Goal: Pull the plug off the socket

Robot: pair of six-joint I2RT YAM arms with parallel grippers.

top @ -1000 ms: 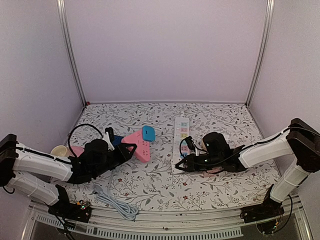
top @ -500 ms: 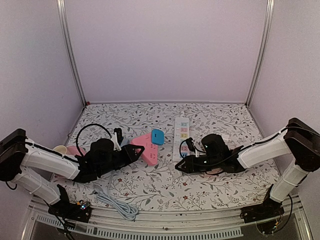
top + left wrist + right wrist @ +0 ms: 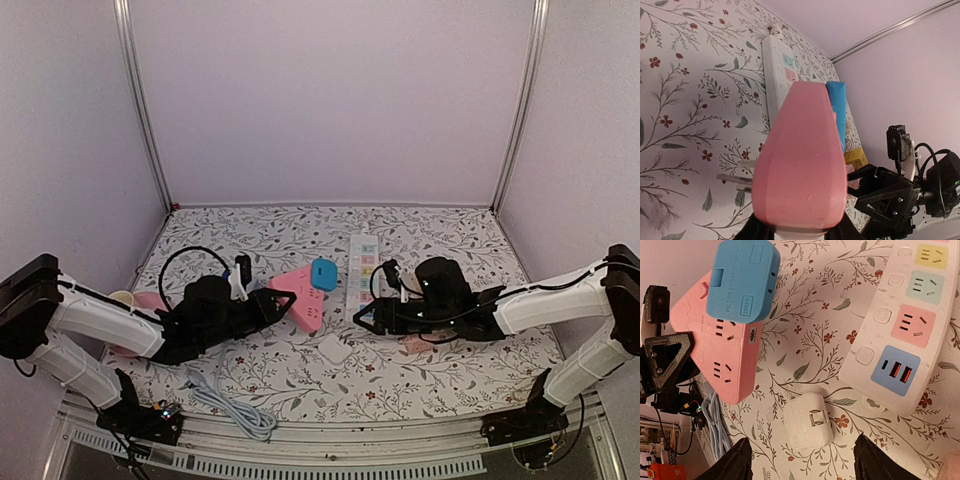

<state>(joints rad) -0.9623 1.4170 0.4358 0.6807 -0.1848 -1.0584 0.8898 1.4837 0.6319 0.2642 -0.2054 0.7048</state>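
Note:
My left gripper (image 3: 272, 304) (image 3: 800, 231) is shut on the narrow end of a pink triangular socket (image 3: 303, 296) (image 3: 800, 165) (image 3: 722, 355) and holds it off the table. A blue plug (image 3: 323, 273) (image 3: 836, 107) (image 3: 742, 280) sits plugged into the socket's far face. A white plug (image 3: 334, 349) (image 3: 807, 421) lies flat on the floral table, prongs folded, below my right gripper (image 3: 366, 320) (image 3: 805, 465). That gripper is open, its two black fingers wide on either side of the white plug and clear of it.
A long white power strip (image 3: 362, 262) (image 3: 905, 325) (image 3: 780, 75) with coloured outlets lies at centre, just beyond the right gripper. A coiled pale cable (image 3: 235, 405) lies near the front edge. A cream cup (image 3: 120, 300) stands at far left.
My right gripper has opened and let go of the white plug, which now lies on the table. The left arm has carried the pink socket with the blue plug to the right.

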